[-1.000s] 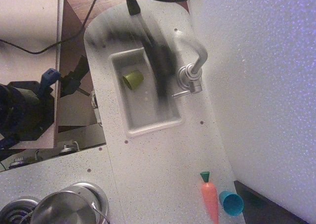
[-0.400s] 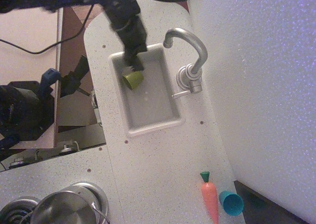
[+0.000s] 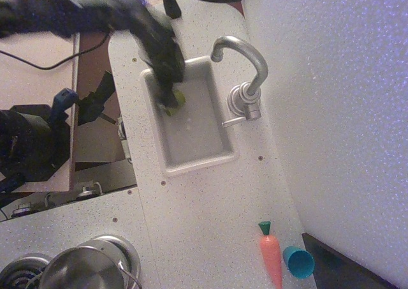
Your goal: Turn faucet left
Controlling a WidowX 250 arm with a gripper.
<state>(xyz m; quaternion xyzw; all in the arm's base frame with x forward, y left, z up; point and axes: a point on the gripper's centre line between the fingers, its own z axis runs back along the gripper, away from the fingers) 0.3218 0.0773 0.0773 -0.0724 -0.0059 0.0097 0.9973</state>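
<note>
The silver faucet (image 3: 245,62) stands on the counter at the right rim of the small sink (image 3: 191,161). Its arched spout curves up and left, ending over the sink's top right corner. Its side lever points left toward the basin. My black arm comes in blurred from the upper left. The gripper (image 3: 167,88) hangs over the sink's upper left part, on top of a green cup (image 3: 176,101) that it mostly hides. It is well left of the faucet and does not touch it. Blur hides the jaws.
An orange toy carrot (image 3: 271,254) and a teal cup (image 3: 298,261) lie at the counter's lower right. A metal pot (image 3: 83,270) sits on the stove at the lower left. A white wall runs along the right. Cables and dark gear lie left.
The arm swung from over the sink's middle by the faucet to its upper left. The faucet spout sits further left than a second ago. The gripper now covers most of the green cup.
</note>
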